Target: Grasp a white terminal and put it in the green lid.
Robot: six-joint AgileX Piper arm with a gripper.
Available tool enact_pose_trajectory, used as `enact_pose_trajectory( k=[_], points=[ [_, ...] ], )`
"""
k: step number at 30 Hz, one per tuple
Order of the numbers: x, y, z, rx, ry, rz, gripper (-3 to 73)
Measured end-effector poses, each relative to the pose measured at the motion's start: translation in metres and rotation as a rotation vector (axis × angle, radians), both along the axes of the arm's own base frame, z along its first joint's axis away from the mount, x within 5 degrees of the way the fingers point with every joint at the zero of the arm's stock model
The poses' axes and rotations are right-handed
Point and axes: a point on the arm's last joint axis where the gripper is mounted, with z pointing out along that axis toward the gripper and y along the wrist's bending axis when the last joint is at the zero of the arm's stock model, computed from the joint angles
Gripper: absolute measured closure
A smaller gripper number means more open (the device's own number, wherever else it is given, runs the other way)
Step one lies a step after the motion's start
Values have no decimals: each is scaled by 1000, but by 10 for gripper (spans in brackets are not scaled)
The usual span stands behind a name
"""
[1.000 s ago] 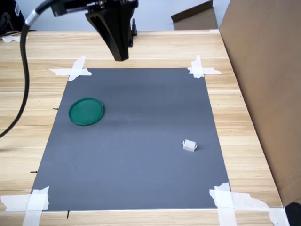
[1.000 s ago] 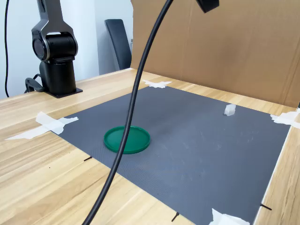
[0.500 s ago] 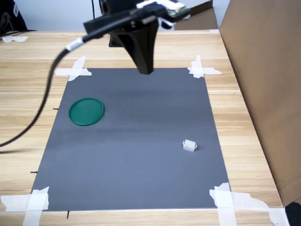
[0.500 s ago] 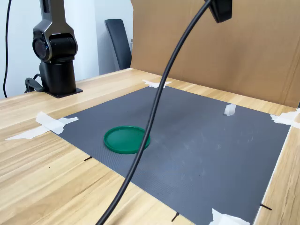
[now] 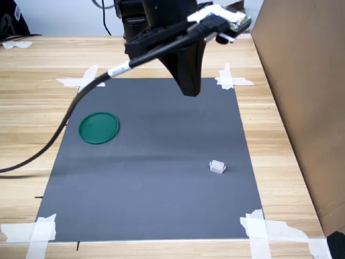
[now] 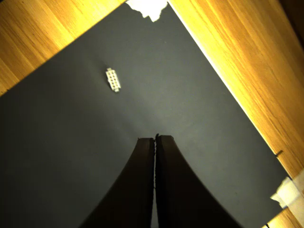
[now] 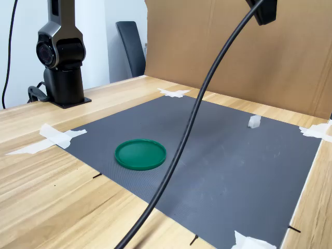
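Nothing is done yet: the white terminal (image 5: 217, 167) lies on the near right of the grey mat (image 5: 161, 183), the green lid (image 5: 98, 127) sits empty far left, and my gripper (image 6: 156, 138) hangs above, fingers pressed together on nothing.

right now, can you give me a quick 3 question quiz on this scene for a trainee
1. True or false: the small white translucent plastic terminal already lies inside the flat round dark-green plastic lid.
2. In the wrist view, the gripper fingers are: A) spread wide B) closed together C) clamped on the terminal.
3. Fill in: the lid and terminal both rest on a dark ____ mat taped to the wooden table.

Key: 1 false; 2 B; 3 grey.
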Motion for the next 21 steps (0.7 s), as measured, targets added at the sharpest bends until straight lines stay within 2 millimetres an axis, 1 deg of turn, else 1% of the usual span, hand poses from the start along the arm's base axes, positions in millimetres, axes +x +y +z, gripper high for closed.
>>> enact_pose_trajectory(
  k=[4,5,8,9,11,12,15,16,17,18,19,20,21],
  points=[
    [2,2,-3,15,14,3,723],
    [8,5,-12,22,41,5,723],
    [16,8,-28,14,80,8,722],
    [18,13,-35,-5,101,23,711],
    [18,17,-39,-23,118,37,696],
    [17,24,-44,-33,144,52,674],
    [17,31,-50,-38,164,65,612],
    [17,32,-50,-38,163,67,583],
    [18,34,-50,-35,155,67,520],
    [20,34,-49,-29,127,62,419],
    [21,34,-48,-29,118,61,382],
    [22,34,-48,-28,109,58,318],
    [22,34,-48,-30,107,58,238]
  ],
)
